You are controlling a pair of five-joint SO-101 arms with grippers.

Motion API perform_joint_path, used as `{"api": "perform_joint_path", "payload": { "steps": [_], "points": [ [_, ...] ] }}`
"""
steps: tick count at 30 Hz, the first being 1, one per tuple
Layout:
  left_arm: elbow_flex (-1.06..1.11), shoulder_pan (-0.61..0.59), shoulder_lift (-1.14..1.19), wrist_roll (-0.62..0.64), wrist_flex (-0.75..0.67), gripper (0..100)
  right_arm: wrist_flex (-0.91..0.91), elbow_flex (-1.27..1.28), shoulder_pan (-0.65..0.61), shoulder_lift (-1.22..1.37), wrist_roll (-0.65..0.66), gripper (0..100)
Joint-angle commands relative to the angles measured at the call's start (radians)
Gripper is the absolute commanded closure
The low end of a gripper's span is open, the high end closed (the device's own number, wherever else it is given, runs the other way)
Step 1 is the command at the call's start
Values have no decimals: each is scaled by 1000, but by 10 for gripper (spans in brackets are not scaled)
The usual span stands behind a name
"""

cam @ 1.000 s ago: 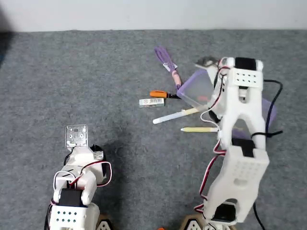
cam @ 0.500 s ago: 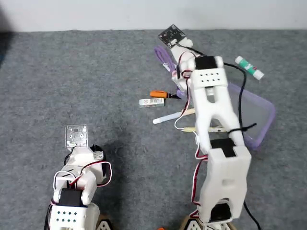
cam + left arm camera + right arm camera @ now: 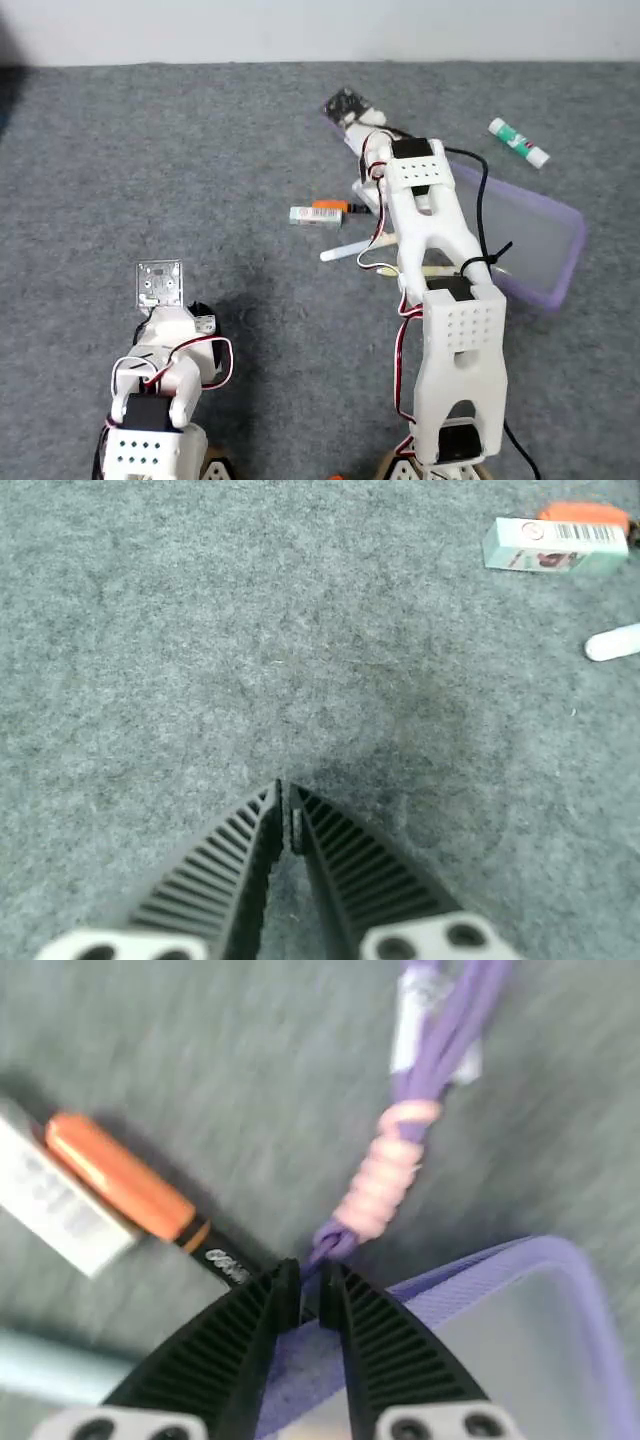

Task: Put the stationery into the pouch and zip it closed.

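Observation:
The translucent purple pouch (image 3: 535,245) lies at the right of the grey mat. My right gripper (image 3: 358,135) is at its far left corner, shut on the purple zipper pull (image 3: 322,1245) just below the pink coil (image 3: 392,1175) and purple strap (image 3: 450,1020). To the left of the right arm lie an orange marker (image 3: 330,206), a white eraser (image 3: 310,215) and a pale blue pen (image 3: 350,247). A yellow pen (image 3: 440,270) is partly hidden under the arm. A glue stick (image 3: 518,142) lies behind the pouch. My left gripper (image 3: 288,815) rests shut on bare mat.
The grey mat (image 3: 150,150) ends at a white strip along the far edge. From the left wrist, the eraser (image 3: 555,545), orange marker (image 3: 585,513) and a pen tip (image 3: 615,642) show far off to the side.
My right arm swung left and away from me, holding the zipper pull. The pouch shifted and stretched out. The glue stick came into view behind it. My left arm stayed still.

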Motion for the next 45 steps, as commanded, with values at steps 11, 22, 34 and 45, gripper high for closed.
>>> {"api": "perform_joint_path", "payload": {
  "steps": [11,22,34,45],
  "points": [
    [-7,-5,-12,8,-17,988,656,-14,81,-194,18,940],
    [-7,-5,-12,8,-17,988,661,44,199,-372,78,935],
    [-7,-5,-12,8,-17,988,561,95,31,-378,81,734],
    [-7,-5,-12,8,-17,988,397,94,38,-180,81,735]
  ]
}}
